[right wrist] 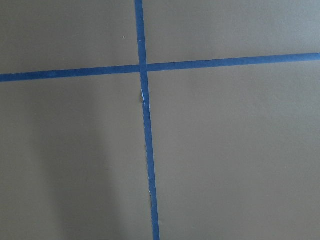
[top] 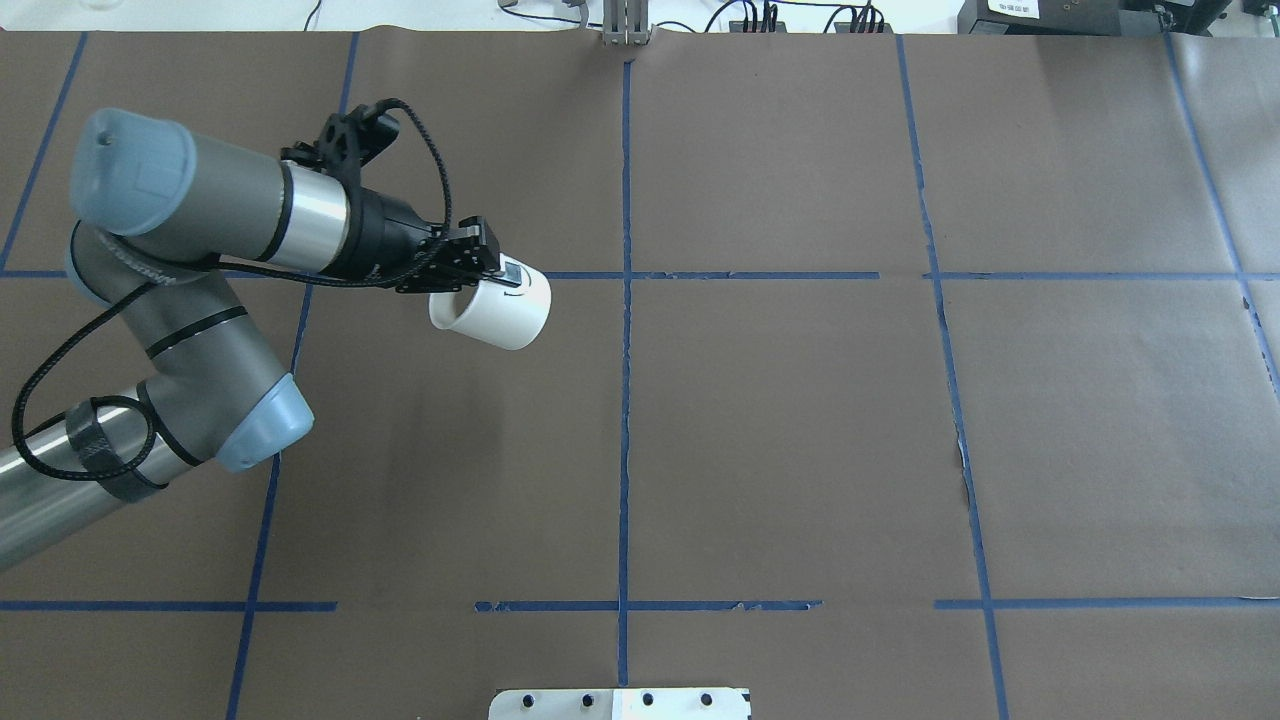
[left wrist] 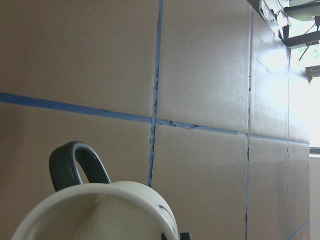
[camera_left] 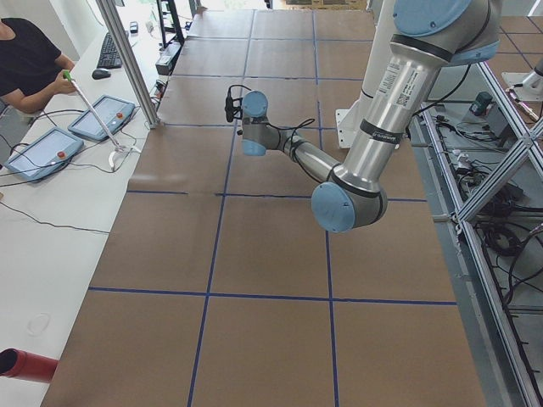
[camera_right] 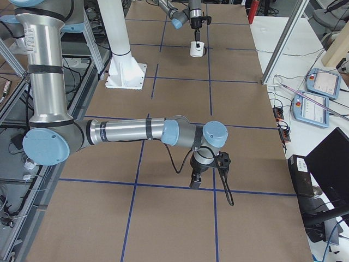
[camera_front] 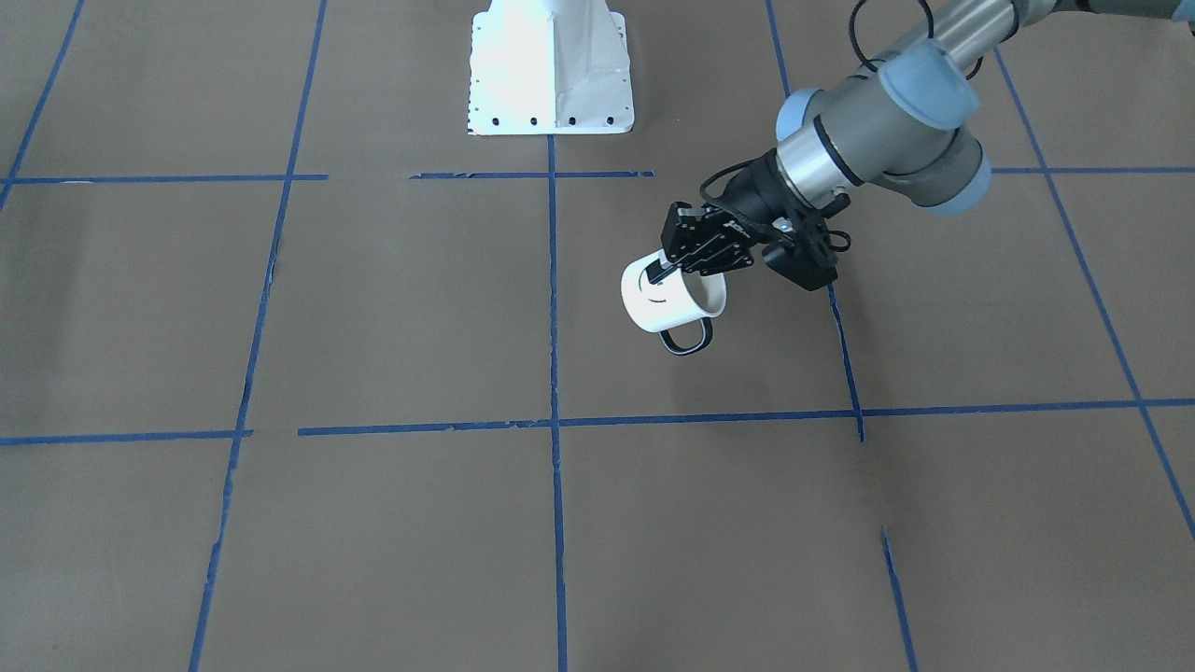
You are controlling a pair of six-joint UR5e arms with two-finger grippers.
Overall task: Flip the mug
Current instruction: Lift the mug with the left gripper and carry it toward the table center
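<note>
The small white mug (camera_front: 656, 301) with a black loop handle (camera_front: 686, 338) and a black smiley face is held tipped on its side, its mouth toward the arm. My left gripper (camera_front: 668, 271) is shut on its rim, one finger inside and one outside on the face. The mug also shows in the overhead view (top: 496, 310), under the left gripper (top: 492, 274), and far off in the exterior right view (camera_right: 196, 50). The left wrist view shows its rim and handle (left wrist: 75, 162) over brown paper. My right gripper (camera_right: 195, 182) points down above the table; it is open.
Brown paper with blue tape lines (top: 625, 400) covers the table. The white robot base plate (camera_front: 551, 75) stands at the robot's side. A side table with tablets (camera_left: 51, 148), a person (camera_left: 25, 55) and a metal post (camera_left: 127, 59) lie beyond the far edge.
</note>
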